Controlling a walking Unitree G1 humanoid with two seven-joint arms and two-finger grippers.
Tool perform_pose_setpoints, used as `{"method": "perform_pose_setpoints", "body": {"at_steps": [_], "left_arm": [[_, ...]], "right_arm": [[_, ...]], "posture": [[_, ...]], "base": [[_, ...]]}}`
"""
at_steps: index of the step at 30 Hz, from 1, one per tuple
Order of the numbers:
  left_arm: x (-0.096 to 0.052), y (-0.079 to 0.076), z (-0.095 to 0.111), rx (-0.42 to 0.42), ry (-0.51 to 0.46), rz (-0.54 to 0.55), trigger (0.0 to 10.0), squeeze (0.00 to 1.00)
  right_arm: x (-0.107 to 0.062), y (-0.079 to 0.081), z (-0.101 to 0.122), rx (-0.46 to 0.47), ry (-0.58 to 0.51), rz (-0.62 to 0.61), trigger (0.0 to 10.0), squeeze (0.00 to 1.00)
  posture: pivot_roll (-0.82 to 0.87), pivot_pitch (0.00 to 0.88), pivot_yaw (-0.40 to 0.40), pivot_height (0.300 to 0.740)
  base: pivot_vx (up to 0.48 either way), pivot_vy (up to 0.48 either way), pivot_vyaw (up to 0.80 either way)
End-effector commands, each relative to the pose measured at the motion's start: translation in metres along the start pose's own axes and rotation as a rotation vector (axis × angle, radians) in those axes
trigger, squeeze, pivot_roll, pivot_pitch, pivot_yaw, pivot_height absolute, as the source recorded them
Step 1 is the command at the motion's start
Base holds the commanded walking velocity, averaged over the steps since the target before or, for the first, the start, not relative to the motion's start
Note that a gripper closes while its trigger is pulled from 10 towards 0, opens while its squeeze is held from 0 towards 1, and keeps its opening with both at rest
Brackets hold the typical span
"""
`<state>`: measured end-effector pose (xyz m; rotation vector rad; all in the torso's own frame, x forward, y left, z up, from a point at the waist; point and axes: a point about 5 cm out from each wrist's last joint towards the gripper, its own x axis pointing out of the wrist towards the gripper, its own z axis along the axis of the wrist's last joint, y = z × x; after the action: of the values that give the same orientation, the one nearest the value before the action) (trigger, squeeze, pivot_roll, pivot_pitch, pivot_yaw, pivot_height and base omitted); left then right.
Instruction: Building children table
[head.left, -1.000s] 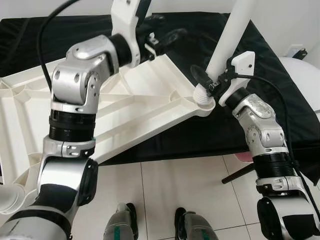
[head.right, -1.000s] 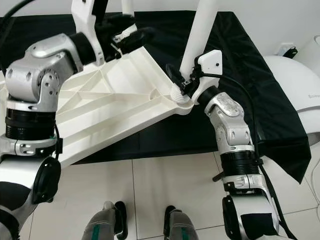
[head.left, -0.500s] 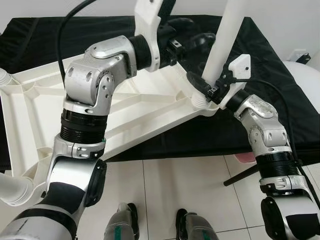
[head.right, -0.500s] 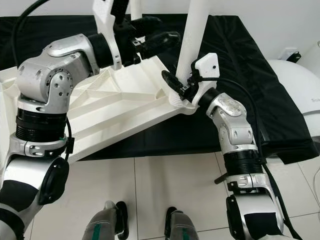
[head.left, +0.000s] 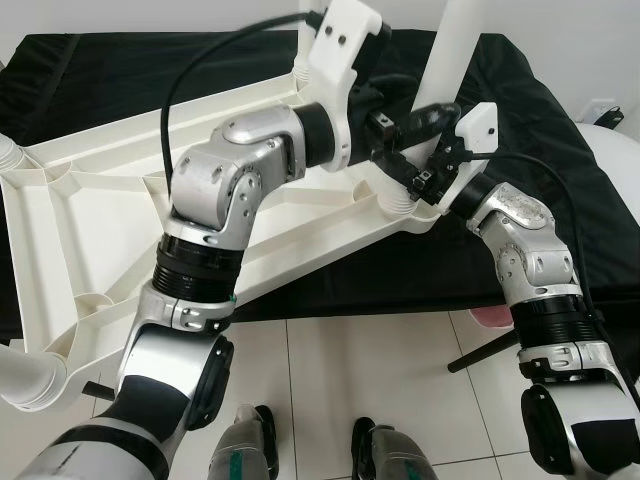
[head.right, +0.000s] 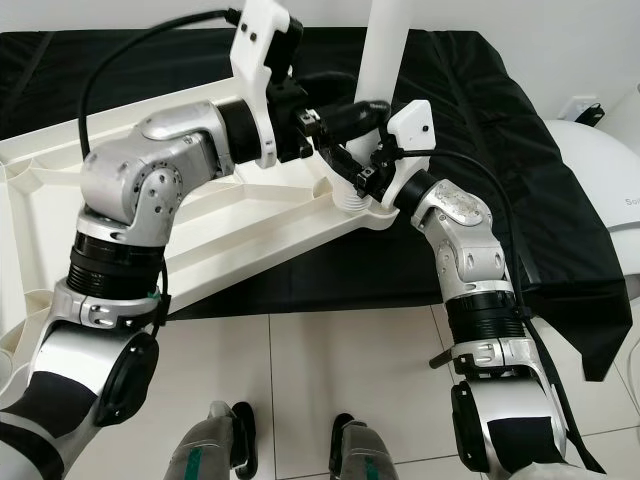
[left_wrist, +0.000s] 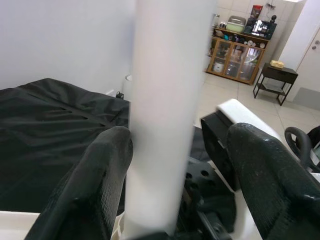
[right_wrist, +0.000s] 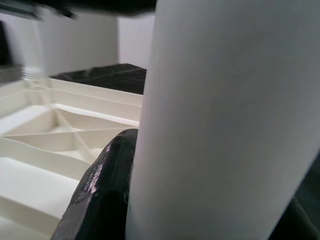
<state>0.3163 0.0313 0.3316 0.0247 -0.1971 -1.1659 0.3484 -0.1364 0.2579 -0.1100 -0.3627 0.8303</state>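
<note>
The white table top (head.left: 100, 230) lies upside down on a black cloth (head.left: 100, 80), ribs facing up. A white table leg (head.left: 450, 50) stands upright in the socket (head.left: 405, 205) at the near right corner. My right gripper (head.left: 408, 168) is shut on the table leg just above the socket; in the right wrist view one black finger (right_wrist: 105, 190) presses on the leg (right_wrist: 225, 120). My left gripper (head.left: 432, 112) reaches across from the left, a little higher. Its fingers (left_wrist: 95, 185) stand open on either side of the leg (left_wrist: 165, 115).
Another white leg (head.left: 25, 385) pokes out at the table top's near left corner. White floor tiles (head.left: 380, 370) lie below the cloth's edge, with a dark rod (head.left: 480, 350) and a pink object (head.left: 490, 315) by my right arm. A white rounded object (head.right: 600, 170) stands at the right.
My left arm has swung right across the table top until its open fingers straddle the upright leg. The right gripper has stayed on the leg's base.
</note>
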Motion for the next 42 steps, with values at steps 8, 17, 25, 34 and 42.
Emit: {"method": "perform_pose_setpoints", "body": {"at_steps": [8,17,25,34,42], "left_arm": [[0.0,0.005,-0.004,-0.007,0.013,0.034,10.0,0.0],[-0.001,0.015,0.009,0.04,0.008,0.049,10.0,0.0],[0.0,0.016,0.03,0.086,-0.023,0.032,10.0,0.0],[0.011,0.005,0.028,0.049,-0.028,-0.016,10.0,0.0],[0.017,-0.006,0.023,0.034,-0.007,-0.067,10.0,0.0]], "right_arm": [[-0.007,0.009,0.003,0.038,-0.014,0.108,10.0,0.0],[-0.008,0.012,0.0,0.03,0.019,0.164,10.0,0.0],[-0.01,0.011,-0.002,0.007,0.06,0.199,10.0,0.0],[-0.007,0.012,-0.002,-0.01,0.073,0.226,10.0,0.0],[-0.006,0.013,-0.002,-0.013,0.071,0.229,10.0,0.0]], "posture": [[-0.07,0.171,-0.031,0.74],[-0.08,0.174,-0.029,0.74],[-0.07,0.172,-0.032,0.74],[-0.07,0.171,-0.032,0.74],[-0.08,0.166,-0.033,0.74]], "base": [[0.0,0.0,0.0],[0.0,0.0,0.0],[0.0,0.0,0.0],[0.0,0.0,0.0],[0.0,0.0,0.0]]}}
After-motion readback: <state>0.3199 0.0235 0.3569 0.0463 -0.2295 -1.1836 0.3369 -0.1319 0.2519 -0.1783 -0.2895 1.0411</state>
